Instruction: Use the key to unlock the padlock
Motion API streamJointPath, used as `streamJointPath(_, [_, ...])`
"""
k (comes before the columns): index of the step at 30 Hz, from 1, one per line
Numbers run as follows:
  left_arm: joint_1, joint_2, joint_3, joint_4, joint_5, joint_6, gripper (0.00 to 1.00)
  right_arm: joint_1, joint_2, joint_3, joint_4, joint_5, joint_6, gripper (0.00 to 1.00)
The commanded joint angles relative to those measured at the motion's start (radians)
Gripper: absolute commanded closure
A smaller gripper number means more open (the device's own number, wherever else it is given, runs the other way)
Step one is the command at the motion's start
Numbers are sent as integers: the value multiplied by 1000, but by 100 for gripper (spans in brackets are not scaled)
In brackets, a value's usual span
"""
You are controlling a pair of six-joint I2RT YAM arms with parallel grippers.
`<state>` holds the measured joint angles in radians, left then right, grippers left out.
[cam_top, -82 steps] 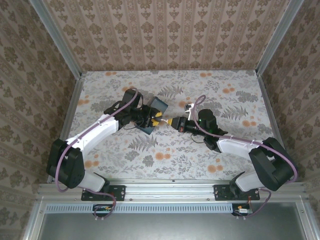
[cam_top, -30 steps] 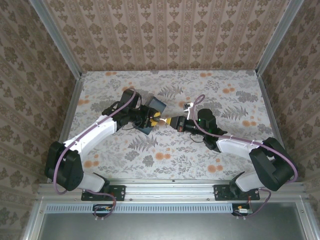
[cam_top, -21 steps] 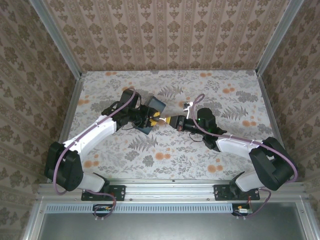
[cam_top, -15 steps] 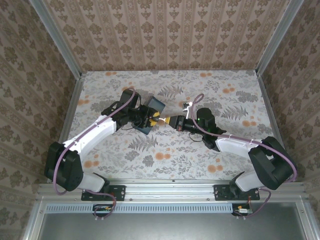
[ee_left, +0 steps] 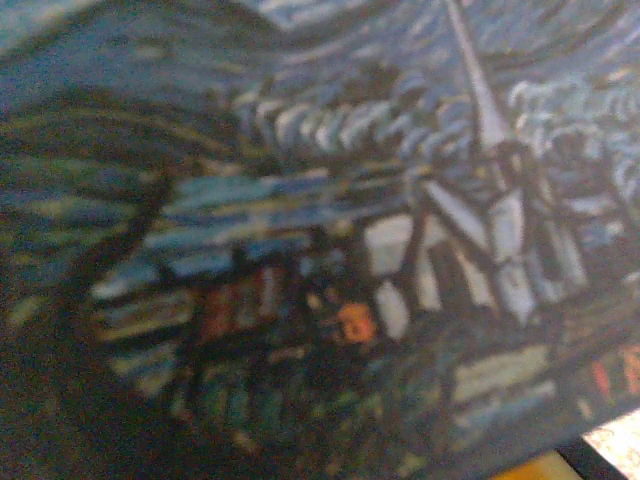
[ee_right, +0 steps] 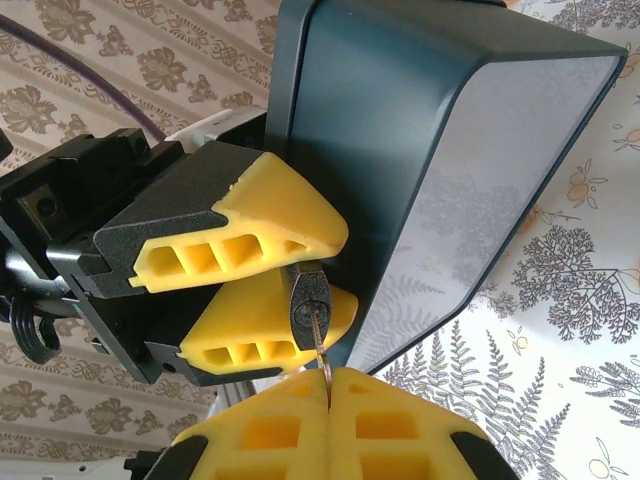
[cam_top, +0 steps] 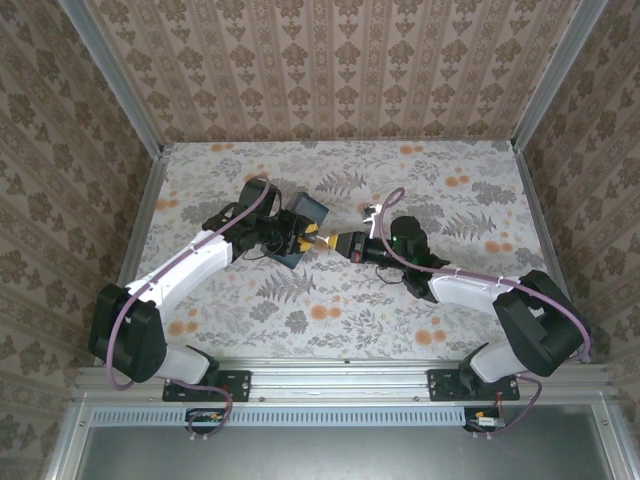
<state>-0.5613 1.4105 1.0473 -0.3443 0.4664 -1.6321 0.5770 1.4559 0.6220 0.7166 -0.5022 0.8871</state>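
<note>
Right wrist view | right gripper (ee_right: 328, 388) clamped tight on key (ee_right: 321, 345) | padlock (ee_right: 306, 303) sat at 12 o'clock, pinched by left gripper (ee_right: 322, 275) beside box (ee_right: 400, 150) | key shank lay along 6–12, tip entering padlock.

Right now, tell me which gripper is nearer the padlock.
Left. The left gripper clamps the padlock between its fingers. The right gripper sits just short of it, shut on the key that enters the padlock.

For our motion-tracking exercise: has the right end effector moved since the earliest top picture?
Yes: right end effector shifted slightly left, toward the left gripper.
</note>
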Motion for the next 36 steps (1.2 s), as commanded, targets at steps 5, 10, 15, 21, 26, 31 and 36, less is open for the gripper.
streamJointPath(5, [-6, -38, -1, 46, 23, -23, 97, 27, 21, 29, 98, -12, 2, 99])
streamJointPath(10, [-8, -36, -5, 47, 28, -7, 97, 27, 9, 12, 130, -8, 8, 99])
streamJointPath(15, [-12, -18, 29, 10, 57, 50, 97, 27, 12, 21, 138, -22, -3, 99])
streamJointPath(21, [-11, -20, 1, 42, 61, 34, 98, 30, 20, 35, 169, -51, 1, 97])
streamJointPath(26, [-12, -20, 3, 51, 66, 28, 99, 32, 20, 36, 165, -51, 2, 91])
streamJointPath(31, [-12, -21, 5, 50, 65, 28, 100, 32, 32, 39, 161, -43, 10, 88])
streamJointPath(36, [-12, -25, 3, 42, 67, 29, 100, 32, 30, 33, 180, -36, 12, 92])
